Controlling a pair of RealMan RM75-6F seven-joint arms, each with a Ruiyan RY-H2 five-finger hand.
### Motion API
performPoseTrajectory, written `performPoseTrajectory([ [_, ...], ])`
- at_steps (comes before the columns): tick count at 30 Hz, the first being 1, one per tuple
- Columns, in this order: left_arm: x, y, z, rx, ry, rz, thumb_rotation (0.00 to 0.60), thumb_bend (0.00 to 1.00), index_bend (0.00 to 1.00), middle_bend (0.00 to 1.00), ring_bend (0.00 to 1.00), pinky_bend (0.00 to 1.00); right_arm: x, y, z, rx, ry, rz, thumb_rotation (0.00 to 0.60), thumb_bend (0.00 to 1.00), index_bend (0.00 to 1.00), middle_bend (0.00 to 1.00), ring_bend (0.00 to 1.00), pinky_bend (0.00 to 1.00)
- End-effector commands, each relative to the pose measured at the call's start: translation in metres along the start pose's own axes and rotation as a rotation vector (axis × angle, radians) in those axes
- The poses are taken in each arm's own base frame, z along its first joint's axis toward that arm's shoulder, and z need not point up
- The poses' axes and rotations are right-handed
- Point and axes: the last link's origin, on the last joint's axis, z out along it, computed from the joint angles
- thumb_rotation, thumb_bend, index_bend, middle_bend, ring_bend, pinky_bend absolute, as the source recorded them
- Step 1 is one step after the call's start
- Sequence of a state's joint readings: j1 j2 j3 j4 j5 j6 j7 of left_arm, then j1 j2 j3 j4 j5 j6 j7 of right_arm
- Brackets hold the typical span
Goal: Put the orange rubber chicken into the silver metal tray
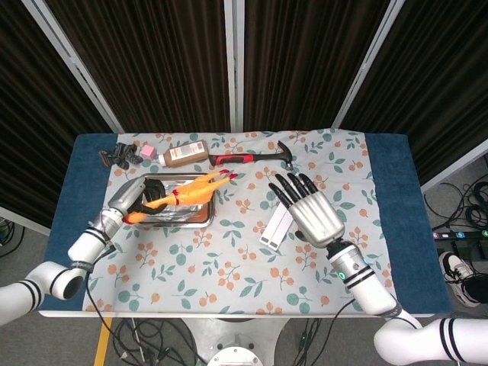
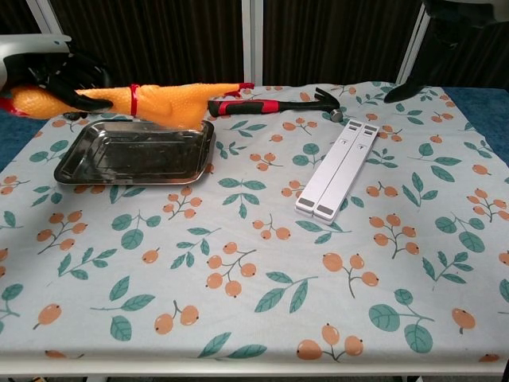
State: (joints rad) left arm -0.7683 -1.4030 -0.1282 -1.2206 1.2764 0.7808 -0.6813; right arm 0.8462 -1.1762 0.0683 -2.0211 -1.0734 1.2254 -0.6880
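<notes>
The orange rubber chicken lies stretched out above the silver metal tray, its red feet pointing right. My left hand grips it near the head end, at the tray's left side. My right hand is off the chicken, with its fingers spread, over the cloth to the right of the tray. In the chest view only part of it, with a dark finger, shows at the upper right.
A white folded stand lies on the floral cloth beside my right hand. Behind the tray are a red-handled hammer, a brown bottle, a pink block and a black clip.
</notes>
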Motion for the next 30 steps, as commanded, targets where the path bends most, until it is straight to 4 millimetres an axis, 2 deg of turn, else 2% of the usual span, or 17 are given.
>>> performPoseTrajectory([
  [1,-0.008,-0.015,0.009,0.033,0.028,0.036,0.6,0.65,0.72,0.74,0.51,0.5,0.0,0.011,-0.008,-0.025,0.004,-0.003,0.6,0.0,0.0,0.0,0.02,0.11],
  [7,-0.017,-0.029,0.014,0.056,0.066,0.088,0.6,0.61,0.7,0.65,0.42,0.45,0.001,0.026,-0.016,-0.065,0.013,0.0,0.6,0.0,0.0,0.0,0.02,0.11],
  [10,-0.019,-0.035,0.014,0.067,0.063,0.107,0.6,0.6,0.65,0.55,0.35,0.4,-0.001,0.031,-0.018,-0.076,0.01,0.001,0.6,0.0,0.0,0.0,0.02,0.11],
  [13,-0.021,-0.04,0.012,0.082,0.059,0.112,0.6,0.49,0.48,0.39,0.24,0.33,-0.003,0.035,-0.019,-0.084,0.007,-0.001,0.6,0.0,0.0,0.0,0.02,0.11],
  [14,-0.021,-0.04,0.012,0.084,0.063,0.11,0.6,0.41,0.4,0.32,0.2,0.3,-0.003,0.036,-0.019,-0.087,0.007,-0.001,0.6,0.0,0.0,0.0,0.02,0.1],
  [17,-0.021,-0.042,0.01,0.085,0.08,0.104,0.6,0.29,0.29,0.23,0.15,0.27,-0.003,0.039,-0.019,-0.096,0.008,0.002,0.6,0.0,0.0,0.0,0.02,0.1],
  [20,-0.023,-0.044,0.009,0.094,0.094,0.085,0.6,0.23,0.23,0.19,0.13,0.24,-0.003,0.042,-0.021,-0.102,0.009,-0.003,0.6,0.0,0.0,0.0,0.02,0.1],
  [30,-0.026,-0.047,0.007,0.106,0.137,0.091,0.6,0.07,0.15,0.13,0.1,0.18,-0.004,0.055,-0.032,-0.144,0.02,0.001,0.6,0.0,0.0,0.0,0.02,0.1],
])
